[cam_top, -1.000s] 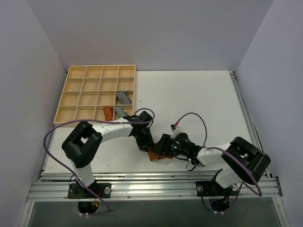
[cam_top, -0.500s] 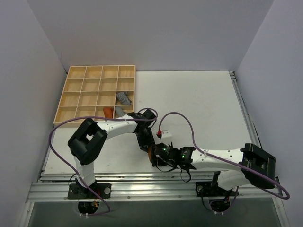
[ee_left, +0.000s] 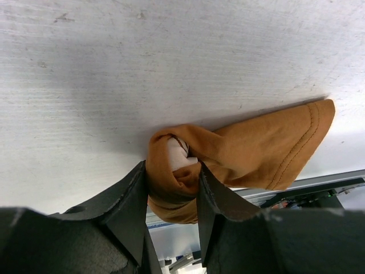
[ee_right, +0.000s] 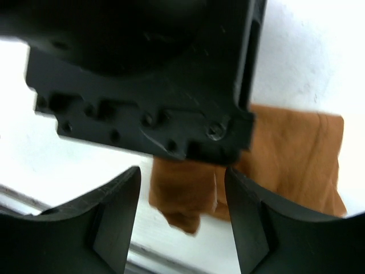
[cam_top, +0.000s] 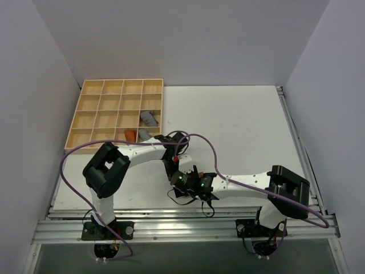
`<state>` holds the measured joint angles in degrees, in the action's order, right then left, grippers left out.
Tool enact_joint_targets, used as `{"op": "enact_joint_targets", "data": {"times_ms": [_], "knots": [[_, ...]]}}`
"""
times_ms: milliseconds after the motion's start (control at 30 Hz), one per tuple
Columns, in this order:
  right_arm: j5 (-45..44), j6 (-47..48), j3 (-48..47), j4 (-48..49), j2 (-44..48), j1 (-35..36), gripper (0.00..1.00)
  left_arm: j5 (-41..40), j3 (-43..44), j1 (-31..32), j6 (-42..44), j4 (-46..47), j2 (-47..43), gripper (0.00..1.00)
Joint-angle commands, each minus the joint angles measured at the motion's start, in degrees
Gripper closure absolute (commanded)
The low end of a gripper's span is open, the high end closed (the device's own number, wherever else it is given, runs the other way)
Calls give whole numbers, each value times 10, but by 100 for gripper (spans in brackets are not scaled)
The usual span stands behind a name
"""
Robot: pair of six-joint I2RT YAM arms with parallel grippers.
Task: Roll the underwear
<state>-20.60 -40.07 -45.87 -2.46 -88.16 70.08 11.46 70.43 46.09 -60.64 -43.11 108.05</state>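
Note:
The underwear (ee_left: 262, 145) is caramel-brown fabric lying on the white table, with a pale band (ee_left: 178, 154) showing inside its bunched end. My left gripper (ee_left: 171, 178) is shut on that bunched end, and the loose part trails off to the right. In the right wrist view the underwear (ee_right: 296, 154) lies just beyond my right gripper (ee_right: 181, 208), which is open and empty, with the left gripper's black body (ee_right: 142, 68) right above it. In the top view the left gripper (cam_top: 174, 169) and right gripper (cam_top: 178, 182) meet near the table's front edge and hide most of the garment.
A wooden compartment tray (cam_top: 91, 114) stands at the back left. It holds two grey rolled cloths (cam_top: 149, 118) and a redder orange rolled cloth (cam_top: 131, 136). The metal rail of the table's front edge (cam_top: 171, 214) runs just in front of the grippers. Purple cables loop over both arms.
My right arm has swung left across the table's front, bringing its gripper right up to the left gripper and covering the underwear in the top view. The left gripper has hardly moved.

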Motion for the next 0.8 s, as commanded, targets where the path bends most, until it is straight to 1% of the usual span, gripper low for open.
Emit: {"op": "enact_joint_targets", "data": {"times_ms": [0, 167, 367, 400, 467, 500, 567, 600, 633, 667, 733, 767], "knots": [[-30, 37, -37, -18, -28, 15, 44, -19, -11, 7, 2, -57, 23, 80], [-45, 32, -57, -30, -77, 38, 46, -14, -15, 7, -11, -61, 17, 80], [-59, 29, -84, -54, -129, 64, 53, -14, -21, 5, -21, -75, 15, 79], [-62, 25, -85, -55, -132, 68, 61, -13, -25, 5, -22, -77, 15, 78], [-70, 5, -82, -63, -134, 78, 72, -18, -27, 2, -26, -86, 9, 77], [-70, -3, -79, -66, -134, 80, 84, -21, -33, 0, -31, -92, 5, 75], [-71, -29, -57, -64, -127, 83, 99, -26, -46, -18, -41, -95, -25, 70], [-65, -37, -44, -56, -122, 83, 100, -25, -69, -27, -53, -86, -40, 69], [-58, -47, -11, -44, -108, 83, 100, -21, -79, -49, -59, -81, -55, 67], [-38, -61, 9, -12, -98, 81, 100, -21, -91, -62, -64, -77, -90, 63], [-14, -95, 54, 32, -78, 80, 100, -26, -111, -85, -70, -74, -123, 59], [14, -105, 100, 95, -54, 79, 100, -38, -113, -103, -69, -77, -152, 55]]}}
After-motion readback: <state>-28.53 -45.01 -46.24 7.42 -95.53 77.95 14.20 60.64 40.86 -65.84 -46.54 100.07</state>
